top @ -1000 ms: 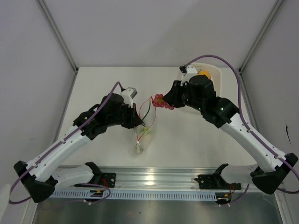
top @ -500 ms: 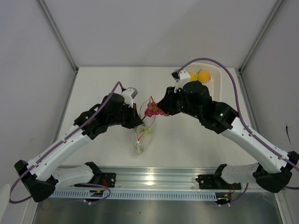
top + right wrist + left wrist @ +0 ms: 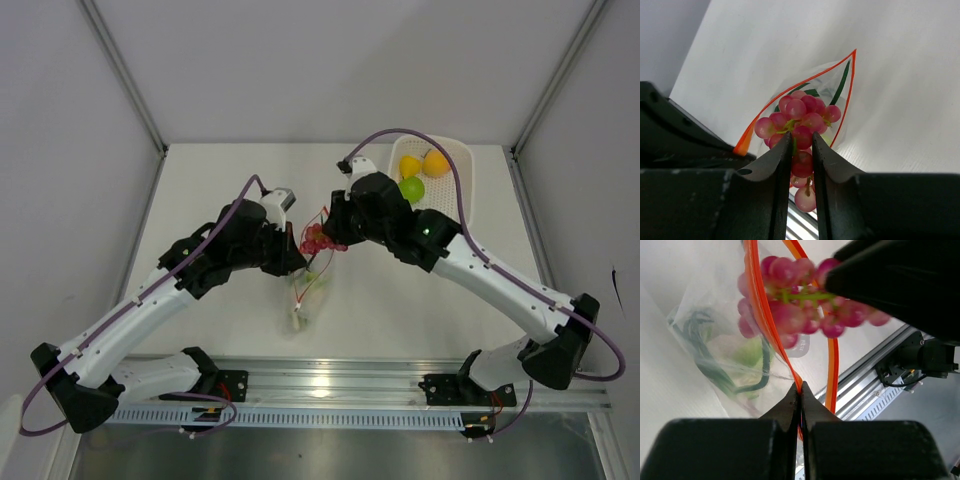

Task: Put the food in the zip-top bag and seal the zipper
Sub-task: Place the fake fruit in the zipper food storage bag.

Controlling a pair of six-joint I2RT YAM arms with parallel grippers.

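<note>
The clear zip-top bag [image 3: 305, 298] hangs mouth up over the table's middle. My left gripper [image 3: 801, 387] is shut on one side of its red-orange zipper [image 3: 756, 305], so the mouth gapes in a loop. Green bands are printed on the bag's clear film. My right gripper [image 3: 802, 137] is shut on a red grape bunch [image 3: 802, 117] and holds it right at the bag's mouth [image 3: 316, 240]. The zipper [image 3: 850, 90] rings the bunch in the right wrist view. More food sits at the back right: a green apple [image 3: 411, 189], an orange round fruit [image 3: 436, 163] and a yellow piece [image 3: 409, 164].
The white perforated basket [image 3: 464, 190] with the remaining fruit stands at the table's back right corner. The right arm [image 3: 480, 275] stretches diagonally from its base to the bag. A metal rail [image 3: 320, 385] runs along the near edge.
My right arm has moved a little left with the grape bunch at the bag's mouth. The basket's fruit now shows. The left arm has kept still.
</note>
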